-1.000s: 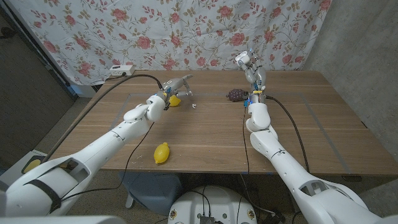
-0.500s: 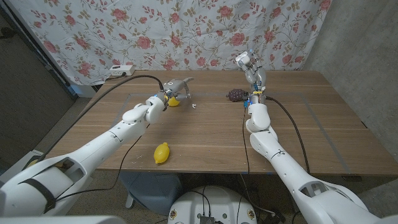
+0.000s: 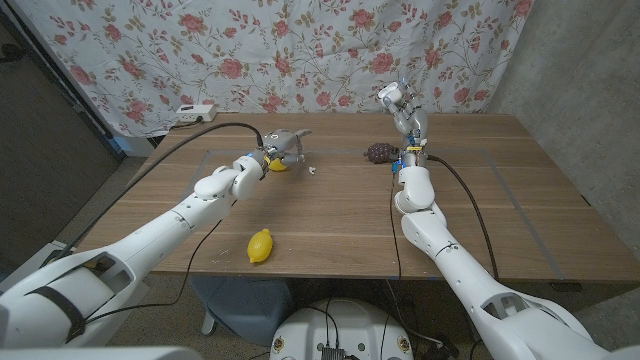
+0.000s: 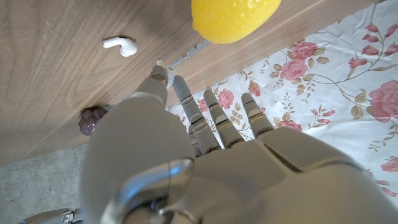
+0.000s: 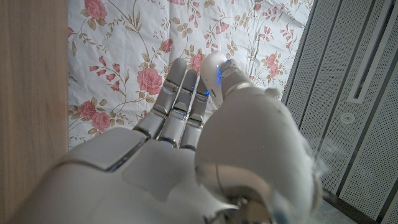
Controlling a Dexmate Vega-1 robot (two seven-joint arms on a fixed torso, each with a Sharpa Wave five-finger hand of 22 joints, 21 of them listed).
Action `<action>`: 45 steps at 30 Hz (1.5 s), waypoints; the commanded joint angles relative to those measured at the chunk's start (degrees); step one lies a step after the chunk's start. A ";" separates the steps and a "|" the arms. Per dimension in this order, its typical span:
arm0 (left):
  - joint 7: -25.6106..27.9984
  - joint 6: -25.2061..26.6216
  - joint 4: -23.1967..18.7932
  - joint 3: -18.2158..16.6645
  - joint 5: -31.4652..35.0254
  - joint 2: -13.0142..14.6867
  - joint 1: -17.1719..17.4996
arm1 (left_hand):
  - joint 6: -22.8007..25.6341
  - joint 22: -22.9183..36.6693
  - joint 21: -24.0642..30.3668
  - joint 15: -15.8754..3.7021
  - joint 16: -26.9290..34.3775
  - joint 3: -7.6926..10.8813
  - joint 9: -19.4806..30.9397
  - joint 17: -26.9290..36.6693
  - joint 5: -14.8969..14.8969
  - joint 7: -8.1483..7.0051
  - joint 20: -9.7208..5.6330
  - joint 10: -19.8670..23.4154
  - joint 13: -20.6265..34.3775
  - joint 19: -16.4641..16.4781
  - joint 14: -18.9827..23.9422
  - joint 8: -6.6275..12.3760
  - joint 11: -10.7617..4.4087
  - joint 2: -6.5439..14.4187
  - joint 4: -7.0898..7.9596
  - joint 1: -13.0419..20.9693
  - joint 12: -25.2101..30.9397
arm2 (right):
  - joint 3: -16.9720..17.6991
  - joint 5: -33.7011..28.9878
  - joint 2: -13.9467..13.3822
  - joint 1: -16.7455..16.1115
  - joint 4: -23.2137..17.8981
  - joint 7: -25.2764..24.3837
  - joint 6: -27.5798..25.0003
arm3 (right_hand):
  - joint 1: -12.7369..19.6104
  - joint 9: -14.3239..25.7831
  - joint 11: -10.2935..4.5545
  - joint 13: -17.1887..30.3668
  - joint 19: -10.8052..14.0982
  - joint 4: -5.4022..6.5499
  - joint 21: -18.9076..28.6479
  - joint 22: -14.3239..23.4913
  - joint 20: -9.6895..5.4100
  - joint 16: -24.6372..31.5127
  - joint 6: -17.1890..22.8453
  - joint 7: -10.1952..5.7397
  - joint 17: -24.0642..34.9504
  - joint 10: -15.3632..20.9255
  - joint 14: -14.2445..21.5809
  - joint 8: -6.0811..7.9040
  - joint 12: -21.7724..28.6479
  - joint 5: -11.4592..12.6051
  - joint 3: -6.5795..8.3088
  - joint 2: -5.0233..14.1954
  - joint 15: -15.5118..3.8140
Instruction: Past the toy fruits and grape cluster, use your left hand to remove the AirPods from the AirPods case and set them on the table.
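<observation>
Although partly hidden, the case (image 3: 391, 95) sits in the right hand (image 3: 405, 115).

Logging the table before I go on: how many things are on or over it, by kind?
Lemons: 2
Grape cluster: 1
Earbud on the table: 1
White case held in the right hand: 1
Earbud in the left hand: 1
White box at the back left: 1
Total: 7
</observation>
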 commanded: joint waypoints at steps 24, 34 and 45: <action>-1.43 -3.88 2.59 0.10 -0.01 0.56 -1.12 | -0.68 0.17 -0.15 -0.02 -5.67 -2.27 -0.06 -3.60 0.62 -1.90 -0.26 -4.35 -6.01 -0.85 -0.30 0.57 -0.37 -2.88 3.10 -9.57 -5.68 | -0.82 -0.92 0.11 0.20 -0.73 -0.99 -0.75 | 0.75 0.13 -5.53 0.13 -0.60 -0.21 0.95 0.02 -9.81 -0.01 0.27 0.33 -0.09 5.63 0.19 0.21 4.76 0.70 0.18 1.41 -10.60; 0.11 -5.50 0.77 -3.06 -4.72 0.87 0.78 | -1.19 0.18 -0.29 0.41 -6.50 -2.45 -0.10 -4.47 0.66 -1.81 -0.05 -5.67 -7.77 -1.16 -0.73 0.54 -0.29 -3.04 3.48 -11.69 -8.04 | -1.11 -1.66 0.11 0.39 -0.64 -1.37 -0.85 | 0.71 0.13 -5.60 0.20 -0.69 -0.20 1.06 0.01 -9.80 0.00 0.32 0.35 -0.12 5.46 0.22 0.22 4.83 0.76 0.20 1.45 -10.58; 2.59 -7.00 -1.69 -7.58 -10.75 1.03 4.12 | -1.15 0.20 -0.26 1.41 -7.24 -2.74 -0.14 -5.35 0.63 -1.44 0.27 -8.81 -9.67 -1.04 -1.87 0.70 0.25 -3.29 3.91 -14.33 -11.58 | -1.92 -3.27 0.79 1.22 -0.13 -2.52 -0.90 | 0.68 0.13 -5.64 0.21 -0.76 -0.22 1.16 0.00 -9.80 -0.02 0.22 0.27 -0.15 5.49 0.21 0.18 4.93 0.79 0.20 1.42 -10.60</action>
